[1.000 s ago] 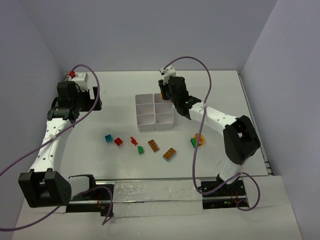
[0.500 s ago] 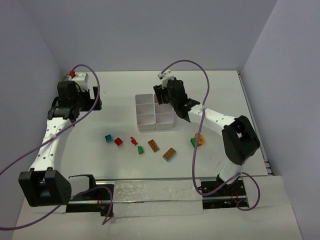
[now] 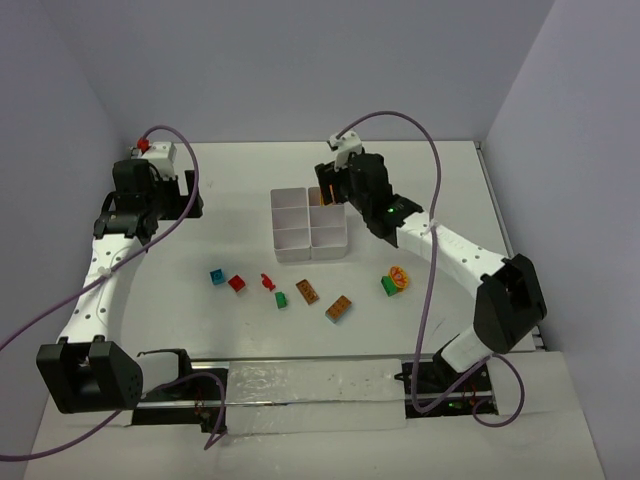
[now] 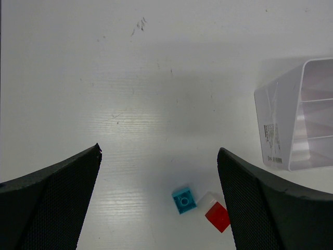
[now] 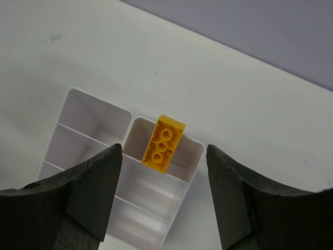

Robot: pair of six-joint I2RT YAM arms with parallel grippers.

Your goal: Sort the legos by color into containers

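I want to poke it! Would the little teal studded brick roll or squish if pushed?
The teal plastic brick would probably slide, not roll: it looks boxy. Its crisp edges suggest stiff plastic; it seems light, being tiny beside the white plastic tray.

white arms point(image 3: 98, 285), black joints point(image 3: 510, 300), purple cables point(image 3: 395, 114)

White tabletop point(image 3: 440, 170), pale lilac-grey walls point(image 3: 300, 60) behind and beside it, faint dark scuff marks point(image 4: 140, 23) on its surface
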